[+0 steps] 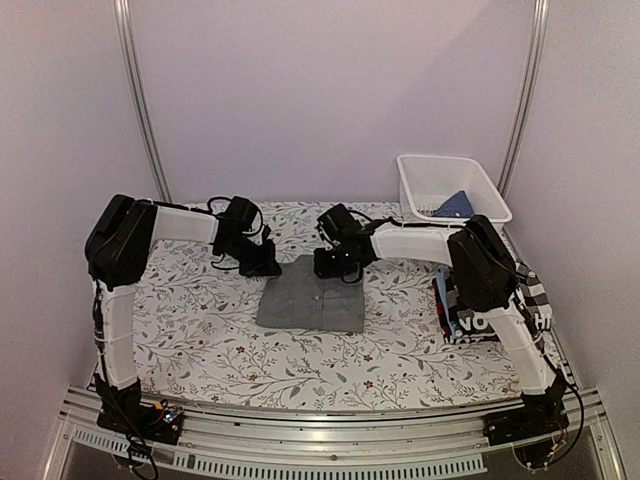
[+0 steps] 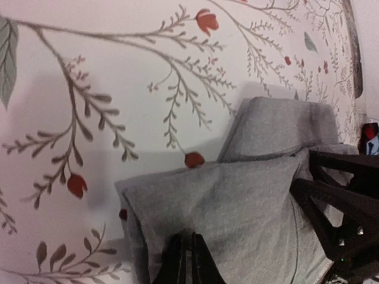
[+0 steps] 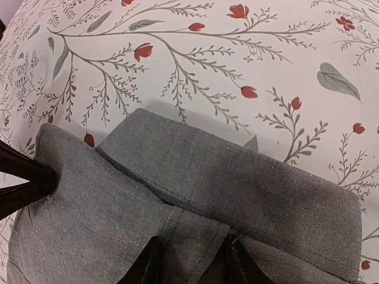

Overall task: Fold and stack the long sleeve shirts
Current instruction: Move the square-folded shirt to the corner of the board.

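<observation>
The plain grey shirt (image 1: 310, 298) lies folded in a rectangle mid-table, collar at the far edge. My left gripper (image 1: 268, 266) is at its far left corner. In the left wrist view its fingers (image 2: 189, 257) are closed together on the grey cloth (image 2: 237, 201). My right gripper (image 1: 335, 265) is at the collar. In the right wrist view it (image 3: 190, 245) is open, tips down on the button placket just below the collar (image 3: 237, 171). A dark shirt with white letters and a checked shirt (image 1: 485, 318) lie stacked at the right, partly hidden by the right arm.
A white basket (image 1: 418, 180) stands at the back right with a blue cloth (image 1: 455, 205) inside. The flowered tablecloth (image 1: 200, 320) covers the table. The two grippers are close together at the shirt's far edge.
</observation>
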Motion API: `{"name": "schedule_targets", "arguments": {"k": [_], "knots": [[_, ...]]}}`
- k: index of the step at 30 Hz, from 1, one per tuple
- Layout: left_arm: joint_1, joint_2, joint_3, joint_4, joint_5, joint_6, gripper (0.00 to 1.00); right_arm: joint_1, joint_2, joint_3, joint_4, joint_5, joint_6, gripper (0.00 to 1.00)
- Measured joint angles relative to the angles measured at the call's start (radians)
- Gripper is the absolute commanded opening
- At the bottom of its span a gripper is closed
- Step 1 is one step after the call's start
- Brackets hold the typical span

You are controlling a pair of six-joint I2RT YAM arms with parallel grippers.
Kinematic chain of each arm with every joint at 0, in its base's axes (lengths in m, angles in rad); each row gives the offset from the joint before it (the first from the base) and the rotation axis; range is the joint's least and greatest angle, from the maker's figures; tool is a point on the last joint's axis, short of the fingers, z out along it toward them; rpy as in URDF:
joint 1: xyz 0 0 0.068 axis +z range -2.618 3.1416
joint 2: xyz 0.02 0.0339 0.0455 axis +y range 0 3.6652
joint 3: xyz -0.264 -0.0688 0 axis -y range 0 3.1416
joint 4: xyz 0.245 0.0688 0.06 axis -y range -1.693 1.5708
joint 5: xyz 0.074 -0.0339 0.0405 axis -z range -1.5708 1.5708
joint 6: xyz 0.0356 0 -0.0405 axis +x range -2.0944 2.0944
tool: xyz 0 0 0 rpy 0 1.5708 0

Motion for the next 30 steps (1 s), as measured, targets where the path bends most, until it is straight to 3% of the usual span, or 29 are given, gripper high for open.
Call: {"name": "schedule_targets", "arguments": {"k": [14, 18, 30], "knots": [[-0.076, -0.575, -0.627, 0.022, -0.009, -0.097, 0.11, 0.240, -0.296, -0.450, 0.043, -0.036, 0.131, 0.38], [-0.077, -0.672, -0.675, 0.019, -0.015, -0.112, 0.12, 0.274, -0.348, -0.508, 0.036, -0.051, 0.160, 0.40], [-0.077, -0.708, -0.734, 0.006, -0.018, -0.117, 0.24, 0.227, -0.595, -0.645, 0.015, 0.019, 0.201, 0.42]]}}
